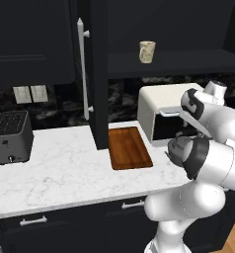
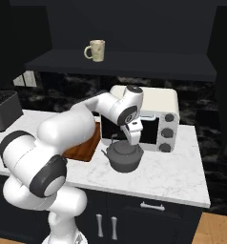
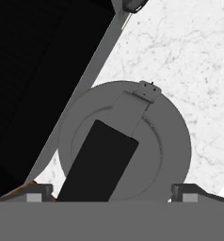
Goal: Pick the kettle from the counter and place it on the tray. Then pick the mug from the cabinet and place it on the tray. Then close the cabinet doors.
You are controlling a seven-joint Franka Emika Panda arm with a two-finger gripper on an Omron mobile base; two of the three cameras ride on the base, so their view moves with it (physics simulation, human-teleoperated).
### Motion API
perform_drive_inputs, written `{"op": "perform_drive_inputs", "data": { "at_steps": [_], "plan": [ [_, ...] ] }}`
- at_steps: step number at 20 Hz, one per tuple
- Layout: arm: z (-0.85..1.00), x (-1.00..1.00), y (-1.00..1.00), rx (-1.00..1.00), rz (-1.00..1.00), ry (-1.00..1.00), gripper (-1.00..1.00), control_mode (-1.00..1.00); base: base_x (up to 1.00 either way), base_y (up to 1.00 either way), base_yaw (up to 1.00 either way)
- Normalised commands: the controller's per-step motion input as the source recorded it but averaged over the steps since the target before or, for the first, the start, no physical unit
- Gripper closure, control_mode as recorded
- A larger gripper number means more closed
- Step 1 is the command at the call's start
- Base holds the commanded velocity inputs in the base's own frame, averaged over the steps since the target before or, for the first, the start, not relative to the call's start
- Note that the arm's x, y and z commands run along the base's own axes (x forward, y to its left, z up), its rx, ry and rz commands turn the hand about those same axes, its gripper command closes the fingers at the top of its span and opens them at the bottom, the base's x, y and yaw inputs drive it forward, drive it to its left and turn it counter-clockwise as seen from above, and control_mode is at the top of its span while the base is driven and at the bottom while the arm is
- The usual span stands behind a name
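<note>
Claw (image 2: 129, 143): directly above the kettle; its tips stand wide apart on both sides of the lid, gripping nothing.
Kettle (image 2: 125, 157): on the desk (image 2: 172, 174), in front of the white oven (image 2: 159, 114).
Tray (image 1: 129, 147): at 9 o'clock from the kettle, bare.
Mug (image 2: 96, 50): on the cabinet shelf (image 2: 134, 64), at 12 o'clock.
Cabinet door (image 1: 98, 74): stands open.

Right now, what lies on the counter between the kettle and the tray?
Nothing: bare marble between the kettle and the tray in the right base view, with the arm passing above.
</note>
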Motion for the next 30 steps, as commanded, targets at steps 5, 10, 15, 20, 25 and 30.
{"op": "perform_drive_inputs", "data": {
  "at_steps": [5, 10, 15, 20, 25, 30],
  "plan": [
    [-0.24, 0.12, 0.0, 0.0, 0.0, 0.0, -1.0, -1.0, 0.0, 0.0, 0.0],
    [-0.24, 0.0, 0.0, 0.0, 0.05, 0.0, -1.0, -1.0, 0.0, 0.0, 0.0],
    [-0.23, -0.03, 0.0, 0.0, 0.06, 0.0, -1.0, -1.0, 0.0, 0.0, 0.0],
    [-0.16, -0.1, 0.0, 0.0, 0.07, 0.0, -1.0, -1.0, 0.0, 0.0, 0.0],
    [-0.1, 0.08, 0.0, 0.0, 0.01, 0.0, -1.0, -1.0, 0.0, 0.0, 0.0],
    [-0.2, -0.01, 0.01, -0.03, 0.08, 0.0, -1.0, -1.0, 0.0, 0.0, 0.0]
  ]
}}
